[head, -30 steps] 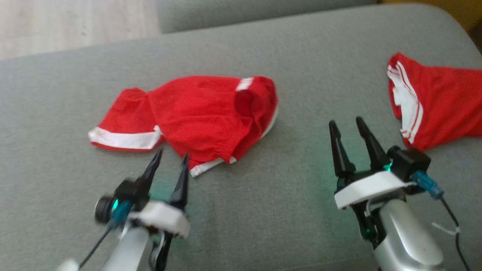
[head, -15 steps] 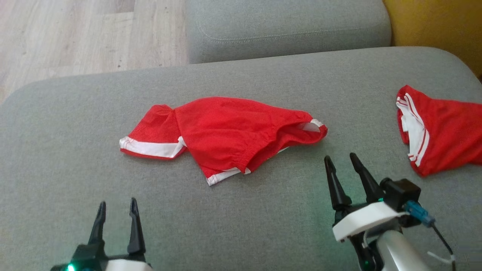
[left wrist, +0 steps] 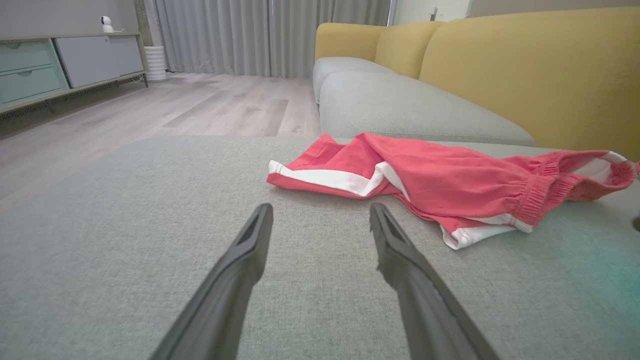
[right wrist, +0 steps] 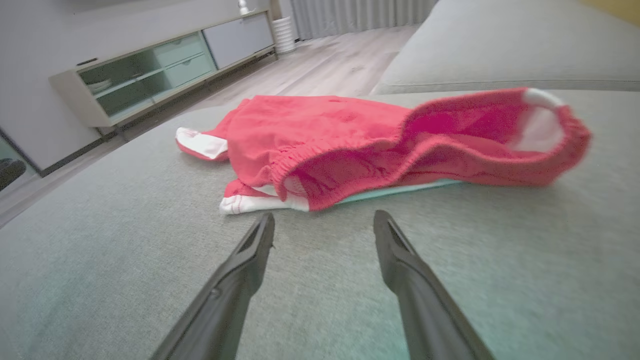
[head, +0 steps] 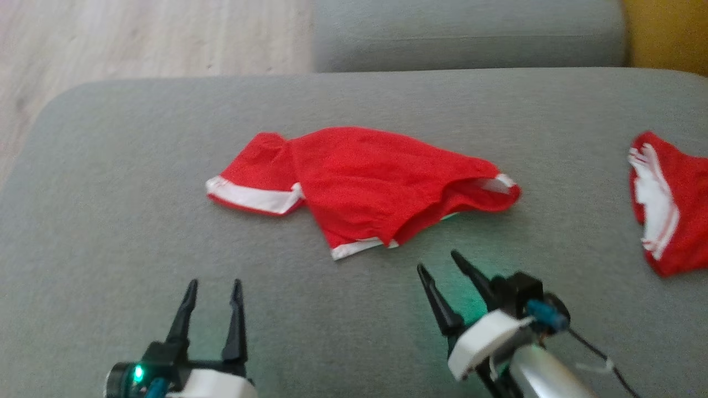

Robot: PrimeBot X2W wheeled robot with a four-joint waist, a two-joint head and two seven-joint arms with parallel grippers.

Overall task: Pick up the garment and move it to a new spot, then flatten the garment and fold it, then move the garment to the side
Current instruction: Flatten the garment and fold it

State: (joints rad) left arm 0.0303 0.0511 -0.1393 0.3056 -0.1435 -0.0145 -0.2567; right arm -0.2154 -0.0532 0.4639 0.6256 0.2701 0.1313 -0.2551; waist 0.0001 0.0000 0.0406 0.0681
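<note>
Grey cushion [head: 99, 232] with red shorts [head: 376, 182] lying rumpled ahead of two empty claws.
Head view: the left claw [head: 214, 284] sits low, fingers parted and holding nothing, the shorts ahead of it and off to its right, well apart; the right claw [head: 437, 261], also parted and empty, points at the shorts' near edge, close but not touching; a second red garment [head: 669, 210] lies well off to its right. Left wrist view: both fingers spread over bare cushion, the white-hemmed leg ahead between them, the rest trailing right, a yellow backrest [left wrist: 525, 75] beyond. Right wrist view: fingers spread, the white hem and the gathered waistband just ahead of the tips, apart from them, with a cabinet [right wrist: 150, 75] far off left.
</note>
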